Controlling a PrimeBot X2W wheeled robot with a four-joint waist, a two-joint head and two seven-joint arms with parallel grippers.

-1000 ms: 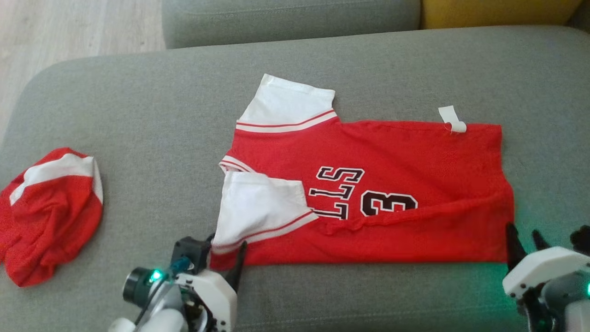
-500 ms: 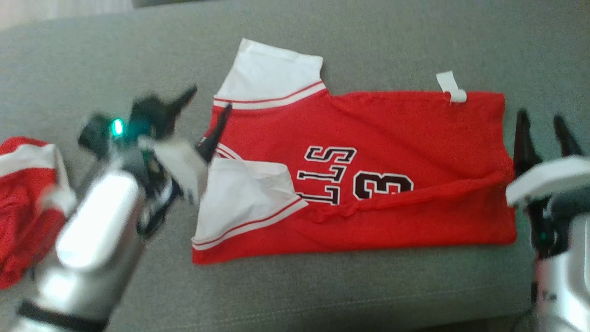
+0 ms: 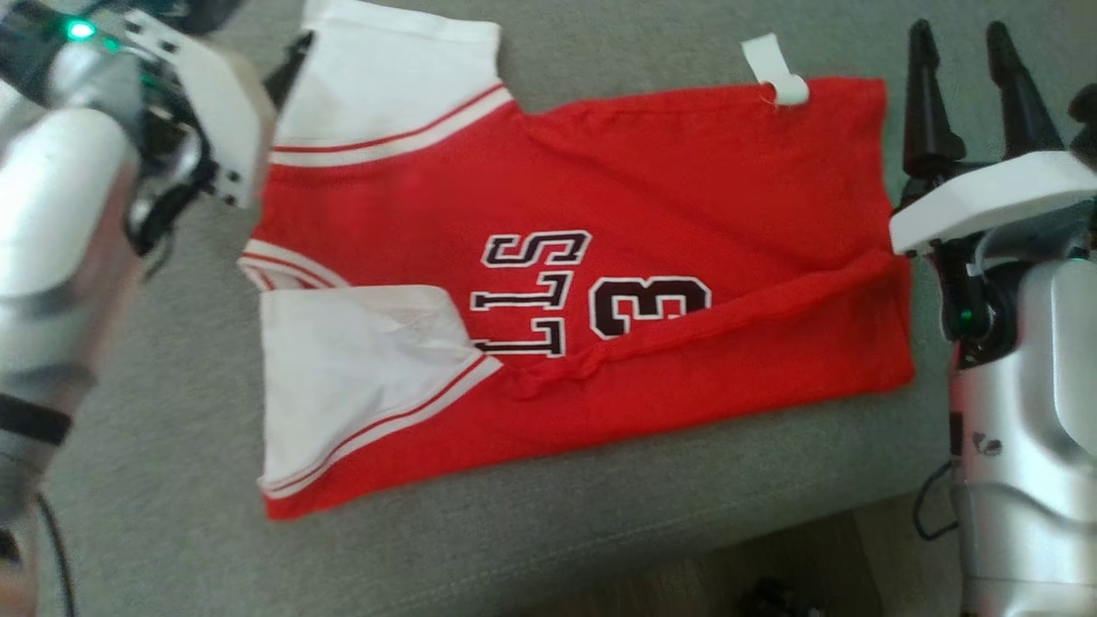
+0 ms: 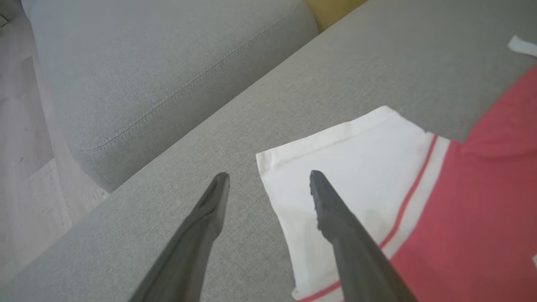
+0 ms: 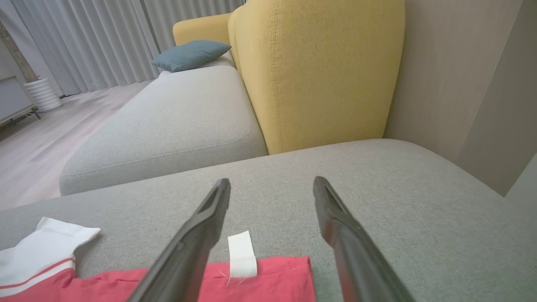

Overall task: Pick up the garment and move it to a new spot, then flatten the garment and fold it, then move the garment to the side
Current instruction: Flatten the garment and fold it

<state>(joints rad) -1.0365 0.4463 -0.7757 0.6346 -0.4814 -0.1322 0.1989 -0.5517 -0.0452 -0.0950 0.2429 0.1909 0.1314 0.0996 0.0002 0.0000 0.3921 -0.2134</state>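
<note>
The jersey (image 3: 686, 214) lay flat on the sofa cushion (image 3: 600, 531), its long axis running between two empty, spread hands: left hand (image 4: 269, 175) over the far white sleeve (image 4: 348, 167), right hand (image 5: 272, 181) beside the far hem corner.

Head view steep down on jersey (image 3: 686, 197); wrist views low, oblique, sharing its far edge.

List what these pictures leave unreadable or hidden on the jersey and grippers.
Red jersey with white sleeves: head view, its own folded-over front edge covers part of the black lettering.
Small white fabric tab: print, if any, too small in every view.
Left gripper: head view, blurred, one finger cut by the top edge.
</note>
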